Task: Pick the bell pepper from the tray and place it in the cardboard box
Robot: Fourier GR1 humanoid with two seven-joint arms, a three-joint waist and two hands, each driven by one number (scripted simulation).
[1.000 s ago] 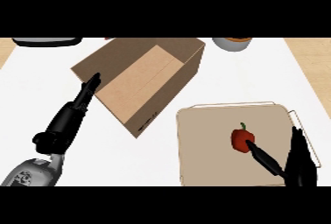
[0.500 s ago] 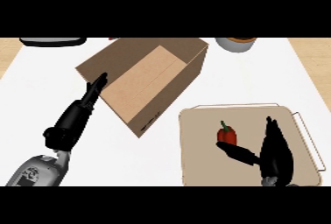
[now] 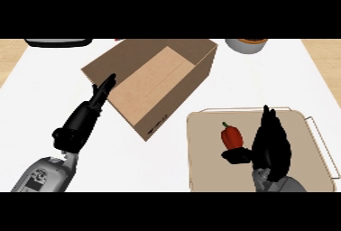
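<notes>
Bell pepper (image 3: 232, 136) on tray (image 3: 206, 171), being flanked by right hand (image 3: 269, 140), fingers spread, ungrasped; cardboard box (image 3: 156, 81) w/o pepper.

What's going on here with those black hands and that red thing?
A robot is working at a white counter. Its right hand is on a beige tray, right beside a red bell pepper, with the thumb reaching under the pepper but the fingers not closed around it. The pepper lies on the tray, not lifted. The left hand rests with straight fingers by the edge of an open cardboard box, which has nothing visible inside.
</notes>
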